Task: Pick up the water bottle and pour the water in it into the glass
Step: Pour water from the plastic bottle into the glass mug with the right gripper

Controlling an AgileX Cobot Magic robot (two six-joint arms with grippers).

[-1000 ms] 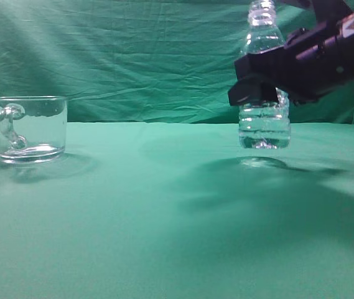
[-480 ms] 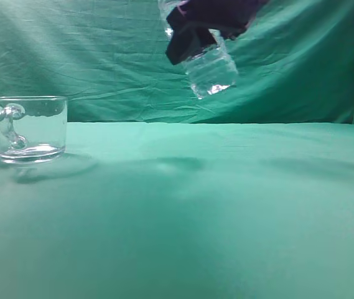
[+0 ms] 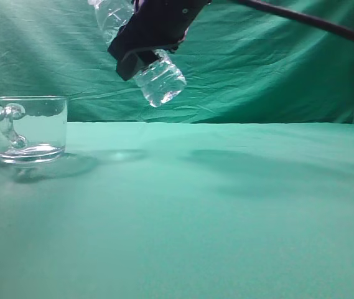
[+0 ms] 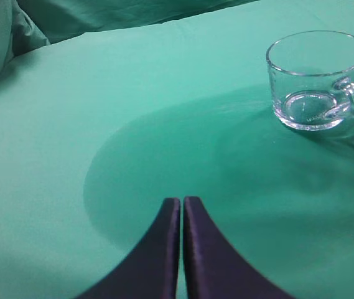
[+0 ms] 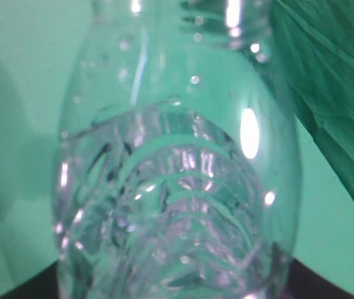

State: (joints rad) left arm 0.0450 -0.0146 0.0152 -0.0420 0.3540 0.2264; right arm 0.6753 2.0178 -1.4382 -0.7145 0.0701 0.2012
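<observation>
You've got the glass (image 3: 27, 129) on the table (image 3: 226, 212) far left, the water bottle (image 3: 158, 78) tilted in the air up-right of it, well apart.

The water bottle (image 3: 159, 78) is thin clear plastic, glossy, its ribbed body catching bright highlights, with droplets clinging inside its upper wall (image 5: 177, 156). The glass (image 3: 27, 129) is thick, smooth and transparent, shining along its rim and heavy base (image 4: 316, 81). The table cover (image 3: 226, 218) is matt green cloth, softly creased, and the backdrop (image 3: 276, 68) is the same cloth, more wrinkled. The right gripper (image 3: 144, 38) and the left gripper (image 4: 181, 215) look like dark, smooth, dull plastic.
</observation>
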